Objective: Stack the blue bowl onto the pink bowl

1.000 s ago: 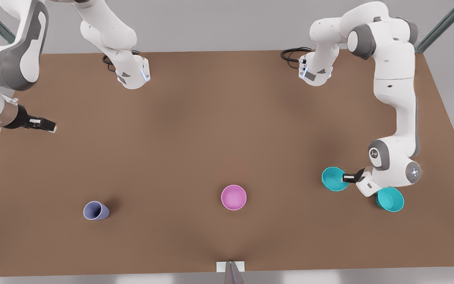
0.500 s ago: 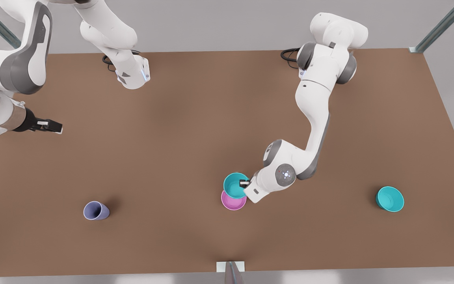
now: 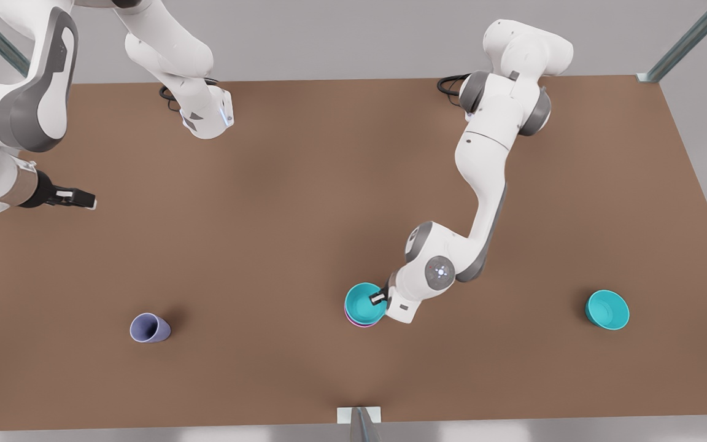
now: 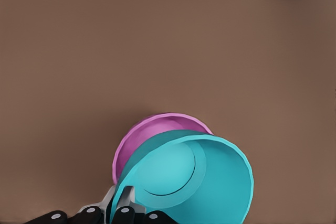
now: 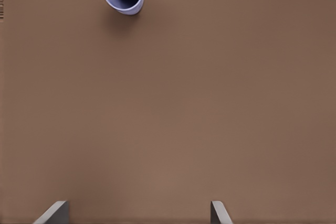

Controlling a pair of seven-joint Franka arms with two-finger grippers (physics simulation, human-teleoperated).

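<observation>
At the far left edge of the table (image 3: 304,184), I am seeing the right gripper (image 3: 80,197) hanging above the bare brown surface, well apart from everything else; in its wrist view the fingers (image 5: 52,212) are standing wide apart with nothing between them. This arm is waiting. Nearer to me on the left, the lavender-blue cup (image 3: 150,328) is sitting by itself. At the middle of the near side, the left gripper (image 3: 378,299) is pinching the right-hand rim of the blue bowl (image 3: 364,303), its fingers (image 4: 125,209) clamped on the wall, one inside and one outside. The blue bowl is sitting over the pink bowl (image 3: 359,323), covering nearly all of it, so that I am seeing just a thin pink crescent along the near edge. In the left wrist view the blue bowl is looking tilted against the pink one; I cannot tell whether it is fully seated. Far to the right, a second teal bowl (image 3: 607,310) is resting alone.
</observation>
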